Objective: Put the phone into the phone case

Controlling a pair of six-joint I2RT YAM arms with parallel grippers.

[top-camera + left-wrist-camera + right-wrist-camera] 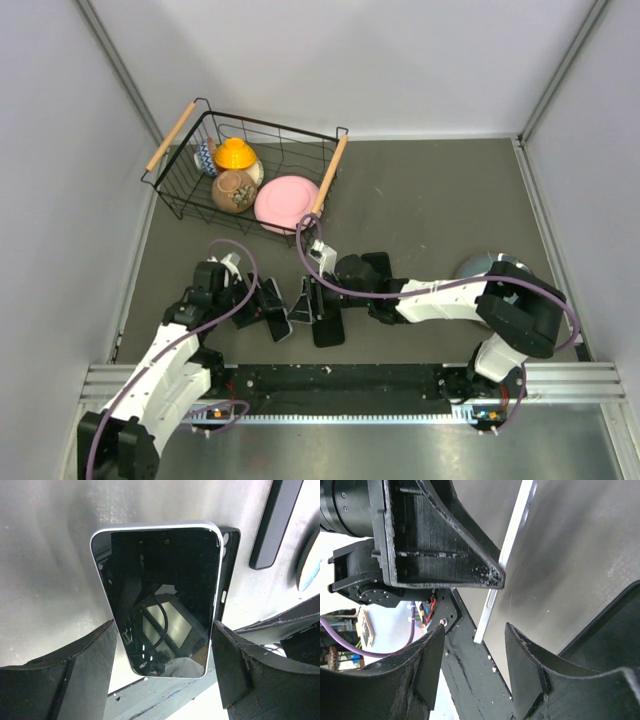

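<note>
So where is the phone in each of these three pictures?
Top: phone just left of bottom centre.
Left wrist: phone fills the middle, between the fingers.
Right wrist: phone edge-on, a slanted silver line in the upper middle.
Shared landmark: the left gripper, pinching the phone in all three.

Phone case (pixel 231 545): mostly under the phone (pixel 165 595); from the left wrist only one long rim and the camera cut-out corner show.
Phone's far end: edge-on in the right wrist view, running out at the top.
Black slab (pixel 276 522): cut off by the top of the left wrist view; can't tell what it is.
Pale round rim (pixel 311 560): sliced by that view's right side.
Grey disc (pixel 478 266): near the table's right edge, partly under the right arm (pixel 440 295).
Patterned piece (pixel 205 157): in the basket (pixel 172 192) at the far left corner, too small to name.
</note>
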